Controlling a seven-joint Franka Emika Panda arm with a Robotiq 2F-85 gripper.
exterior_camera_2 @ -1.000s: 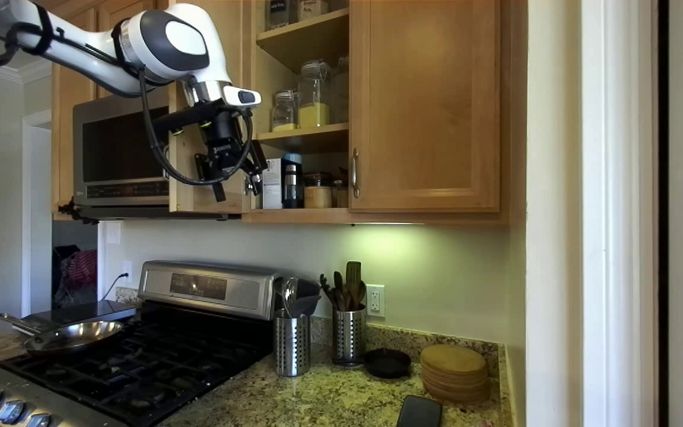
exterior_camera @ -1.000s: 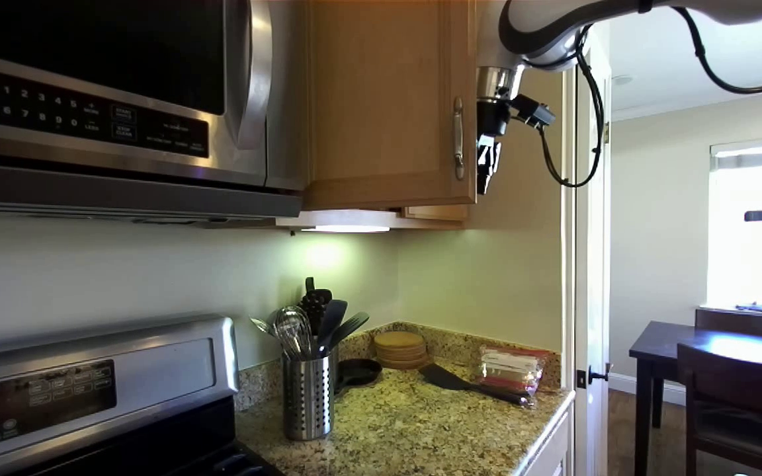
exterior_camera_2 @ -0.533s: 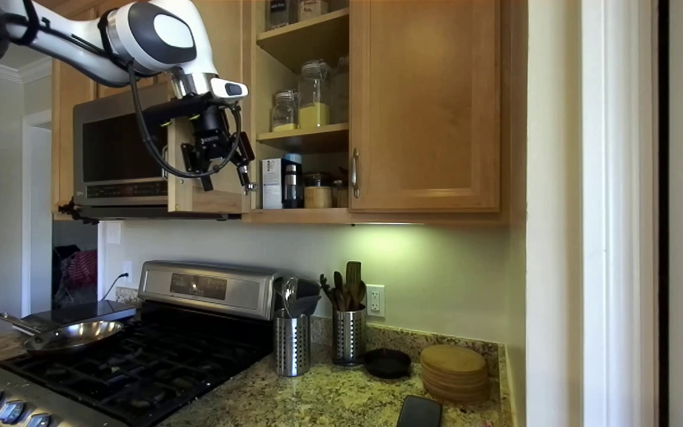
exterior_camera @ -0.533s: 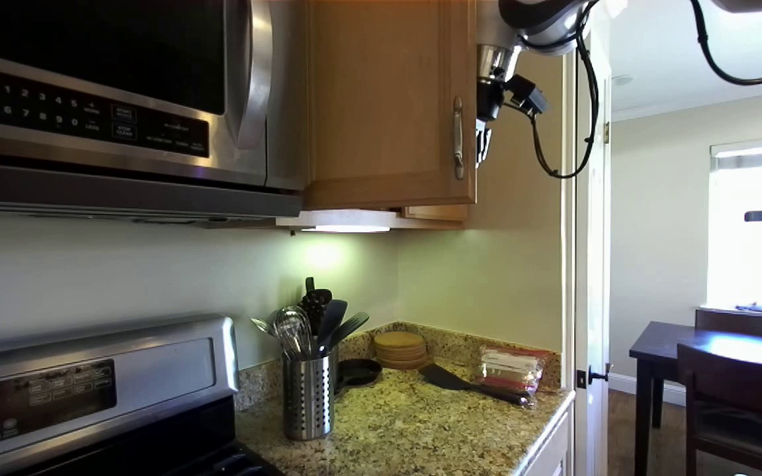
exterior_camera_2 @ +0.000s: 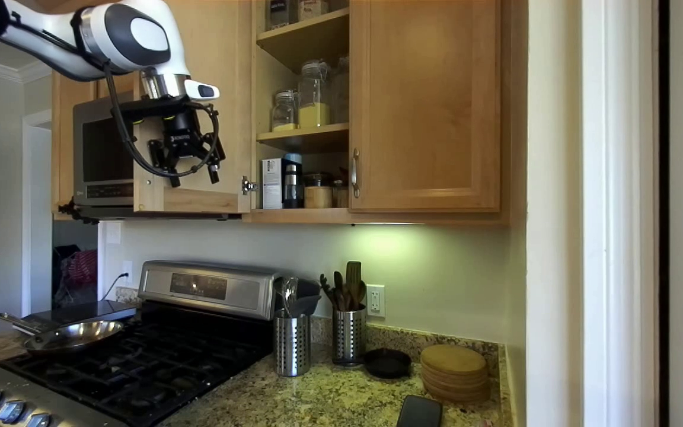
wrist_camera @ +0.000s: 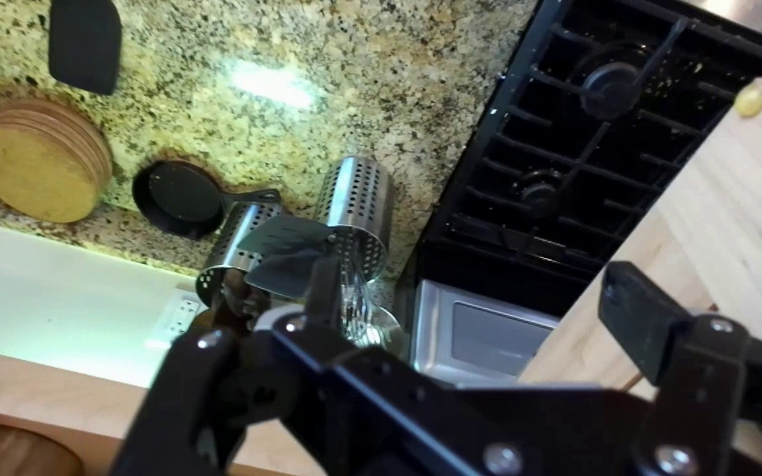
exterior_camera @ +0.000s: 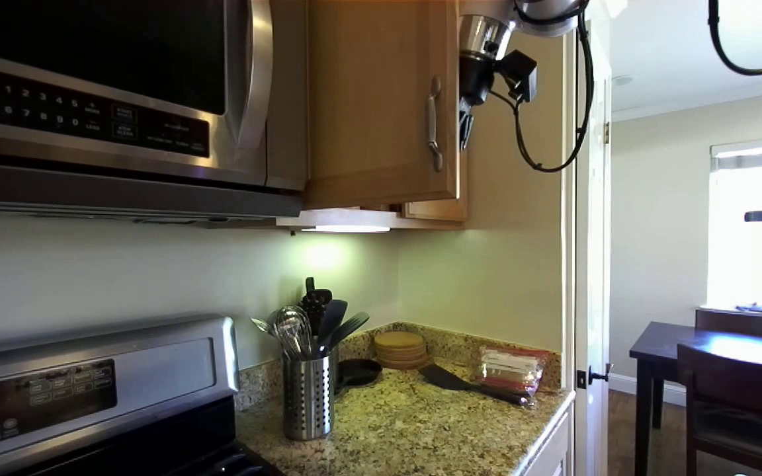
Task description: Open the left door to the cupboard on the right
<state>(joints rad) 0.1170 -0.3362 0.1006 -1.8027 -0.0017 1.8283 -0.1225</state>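
The left door (exterior_camera: pixel 378 99) of the maple cupboard (exterior_camera_2: pixel 303 139) stands swung wide open. In an exterior view its front shows the silver bar handle (exterior_camera: pixel 434 125). In an exterior view its inner face (exterior_camera_2: pixel 199 200) and hinge show. In the wrist view the door (wrist_camera: pixel 698 231) slants along the right side. My gripper (exterior_camera_2: pixel 195 175) is open and empty on the inner side of the door. In the wrist view the gripper's fingers (wrist_camera: pixel 473 291) are wide apart, one overlapping the door; I cannot tell whether it touches. An exterior view shows the gripper (exterior_camera: pixel 465 129) partly behind the door's free edge.
The twin door (exterior_camera_2: pixel 424 107) is shut. Jars (exterior_camera_2: pixel 314 95) and boxes stand on the shelves. The microwave (exterior_camera: pixel 123 86) is beside the open door. Below are the stove (exterior_camera_2: pixel 140 367), utensil holders (exterior_camera_2: pixel 292 347), a small black pan (exterior_camera_2: pixel 387 363) and round boards (exterior_camera_2: pixel 454 373).
The gripper has moved away from the cupboard's opening, along the door's inner side toward its free edge. The left door has swung further open over the last half second.
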